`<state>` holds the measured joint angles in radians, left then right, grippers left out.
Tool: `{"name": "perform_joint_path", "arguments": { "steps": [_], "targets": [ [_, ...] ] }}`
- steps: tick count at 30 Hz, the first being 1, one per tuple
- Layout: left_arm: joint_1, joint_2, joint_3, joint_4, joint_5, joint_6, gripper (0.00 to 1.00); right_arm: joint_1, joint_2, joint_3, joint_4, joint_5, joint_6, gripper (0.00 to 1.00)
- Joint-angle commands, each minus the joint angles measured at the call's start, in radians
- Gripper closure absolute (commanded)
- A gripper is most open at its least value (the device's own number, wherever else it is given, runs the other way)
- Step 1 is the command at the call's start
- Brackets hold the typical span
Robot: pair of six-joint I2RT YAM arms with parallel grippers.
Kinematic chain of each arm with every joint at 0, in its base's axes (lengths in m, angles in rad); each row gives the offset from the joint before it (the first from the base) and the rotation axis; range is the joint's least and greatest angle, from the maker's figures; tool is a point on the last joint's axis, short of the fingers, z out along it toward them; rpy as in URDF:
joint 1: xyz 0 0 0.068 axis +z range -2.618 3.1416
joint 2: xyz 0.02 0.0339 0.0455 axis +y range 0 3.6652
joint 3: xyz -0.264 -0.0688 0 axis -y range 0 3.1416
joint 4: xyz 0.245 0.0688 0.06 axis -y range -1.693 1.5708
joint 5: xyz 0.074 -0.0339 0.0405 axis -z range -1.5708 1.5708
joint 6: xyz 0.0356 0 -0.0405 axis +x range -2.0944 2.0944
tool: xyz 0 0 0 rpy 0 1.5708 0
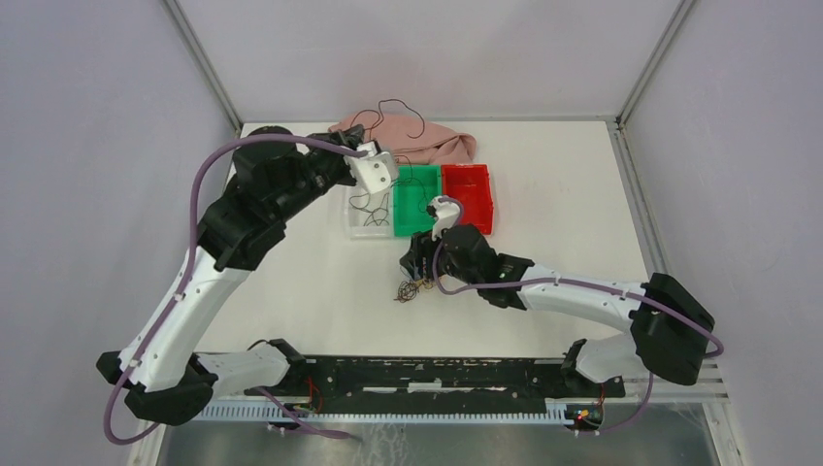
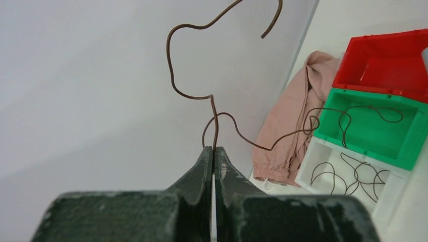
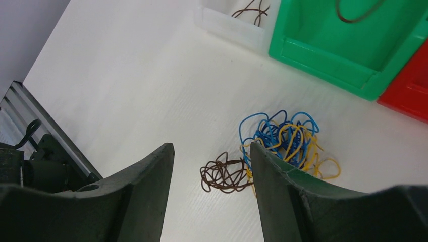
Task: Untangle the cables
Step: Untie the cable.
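Three bins [image 1: 412, 209], one cable bundle [image 3: 280, 141] (tricolour)

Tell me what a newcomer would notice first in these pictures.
The left gripper, held high, pinches a long brown wire that curls into the air. On the table, under the open right gripper, lies a small tangle of blue, yellow and brown wires. Beyond it, the green bin and red bin stand out brightly.
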<state>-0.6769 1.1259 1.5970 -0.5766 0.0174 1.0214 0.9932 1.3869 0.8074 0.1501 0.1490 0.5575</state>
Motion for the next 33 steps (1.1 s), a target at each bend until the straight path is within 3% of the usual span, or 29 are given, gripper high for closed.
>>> {"name": "perform_joint_path", "arguments": {
  "steps": [1,7,14,26,33],
  "targets": [
    [-0.004,0.027,-0.039,0.131,-0.059,0.082,0.97,0.0,-0.072,-0.032,-0.008,0.113,0.022,0.37],
    [-0.003,0.058,-0.052,0.206,-0.103,0.095,0.97,-0.01,-0.14,-0.07,-0.039,0.196,0.036,0.41],
    [0.033,0.084,-0.078,0.233,-0.091,0.095,0.97,-0.03,-0.157,-0.091,-0.036,0.192,0.051,0.4],
    [0.271,0.149,-0.194,0.295,0.022,0.09,0.97,-0.06,-0.189,-0.129,-0.034,0.183,0.066,0.41],
    [0.298,0.164,-0.163,0.384,0.07,0.027,0.97,-0.08,-0.19,-0.143,-0.026,0.162,0.086,0.41]
  ]
}}
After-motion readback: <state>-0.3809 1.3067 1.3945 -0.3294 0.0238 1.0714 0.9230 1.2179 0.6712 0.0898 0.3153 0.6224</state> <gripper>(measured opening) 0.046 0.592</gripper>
